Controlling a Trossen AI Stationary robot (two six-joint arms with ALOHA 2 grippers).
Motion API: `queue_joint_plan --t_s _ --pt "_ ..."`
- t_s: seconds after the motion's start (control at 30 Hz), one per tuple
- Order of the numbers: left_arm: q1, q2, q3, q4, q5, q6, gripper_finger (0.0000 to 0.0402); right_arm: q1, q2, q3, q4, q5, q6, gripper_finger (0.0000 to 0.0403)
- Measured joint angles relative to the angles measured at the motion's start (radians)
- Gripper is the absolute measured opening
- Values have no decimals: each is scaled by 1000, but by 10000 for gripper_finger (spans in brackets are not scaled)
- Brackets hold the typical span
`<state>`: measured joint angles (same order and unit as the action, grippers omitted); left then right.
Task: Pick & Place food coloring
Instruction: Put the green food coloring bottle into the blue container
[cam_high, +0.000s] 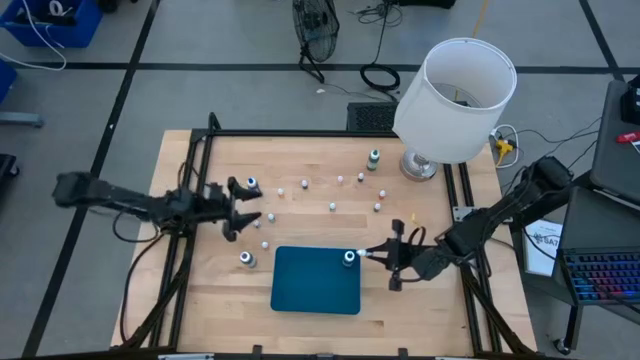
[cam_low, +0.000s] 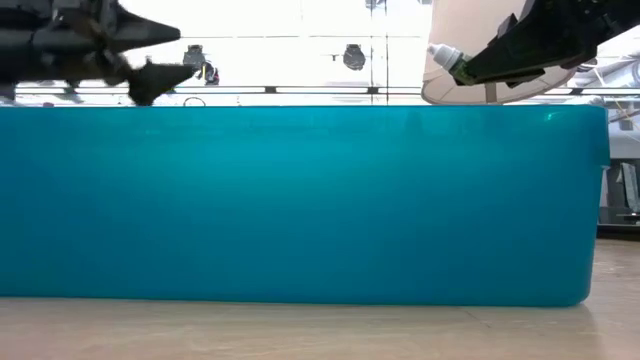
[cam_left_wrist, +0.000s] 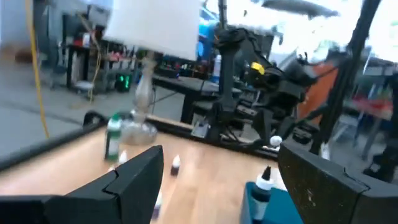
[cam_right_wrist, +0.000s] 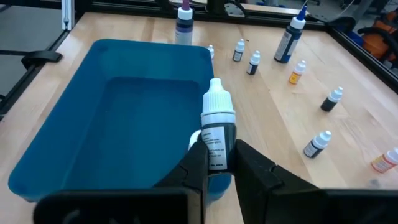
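My right gripper (cam_high: 372, 255) is shut on one food coloring bottle (cam_right_wrist: 217, 124), dark-bodied with a white cap, above the far right corner of the blue tray (cam_high: 310, 285). The low view shows that bottle's cap (cam_low: 446, 57) above the tray wall (cam_low: 300, 200). My left gripper (cam_high: 243, 208) is open and hovers over the table's left part among loose bottles, touching none. Other food coloring bottles stand on the wood: a grey one (cam_high: 247, 258), a green one (cam_high: 373, 158) and several tiny whitish ones (cam_high: 333, 207). My right gripper pinches the bottle's lower body (cam_right_wrist: 216, 149) between its two fingers (cam_right_wrist: 198, 163). The fingers come from the table's right, nearly level, and lie along the bottle. The cap (cam_right_wrist: 217, 99) points away from the wrist toward the table's left. The bottle is lifted clear above the tray.
A large white lampshade (cam_high: 456, 98) on a metal base (cam_high: 419, 167) stands at the far right corner of the table. Black rails (cam_high: 200, 170) run along the table's left and right sides. Bare wood lies near the tray's left side (cam_high: 220, 300).
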<state>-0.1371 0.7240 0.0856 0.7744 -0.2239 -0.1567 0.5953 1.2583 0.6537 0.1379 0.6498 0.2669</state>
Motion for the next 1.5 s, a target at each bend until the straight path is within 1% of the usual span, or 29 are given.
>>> queue_joint_plan --t_s 0.07,0.13,0.23,0.3,0.4,0.47,0.53,0.6,0.7,0.83,1.03,1.2,1.43,1.5 --pt "-46 158 99 -10 -32 81 310 0 2 0 7 0 -7 42" --pt "-82 323 241 -68 -40 142 310 0 2 0 18 0 -10 42" --pt "-123 543 495 -250 -39 246 310 0 -1 0 20 0 -14 42" --pt "-143 666 674 -373 -32 294 310 0 -1 0 22 0 -18 42" --pt "-161 830 925 -556 -33 327 310 0 -1 0 21 0 -22 42" --pt "-165 921 1064 -669 -58 335 310 2 -1 0 21 0 -26 42" --pt "-166 996 1173 -753 -72 338 310 8 -1 0 21 1 -31 42" --pt "-164 1056 1251 -804 -74 344 310 13 -1 0 23 1 -43 42" --pt "-164 1113 1304 -817 -68 366 310 16 -1 0 38 2 -49 42" --pt "-160 1147 1313 -793 -66 374 310 16 -1 0 77 3 -76 42" --pt "-147 1156 1313 -745 -50 360 310 15 -1 0 102 3 -97 42" --pt "-134 1156 1313 -741 -34 357 310 15 -1 0 109 3 -100 42" --pt "-109 1180 1313 -711 66 335 309 15 -1 0 113 3 -105 42" --pt "-103 1186 1314 -691 72 336 302 15 -1 0 112 3 -105 42"
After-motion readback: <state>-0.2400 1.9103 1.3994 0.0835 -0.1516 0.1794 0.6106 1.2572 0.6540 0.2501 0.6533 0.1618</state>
